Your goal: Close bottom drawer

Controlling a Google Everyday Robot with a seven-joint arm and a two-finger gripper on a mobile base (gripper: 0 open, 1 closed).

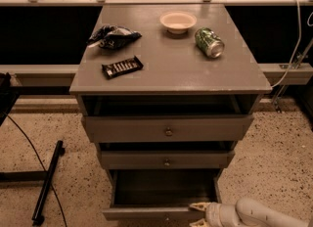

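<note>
We log the gripper (pixel 198 215) lowest right, fingers spread and holding nothing, at the right end of the front panel of the bottom drawer (pixel 146 214), which stands pulled out beneath the middle drawer (pixel 146 160), with a green can (pixel 209 42) on the cabinet top (pixel 171 72).
</note>
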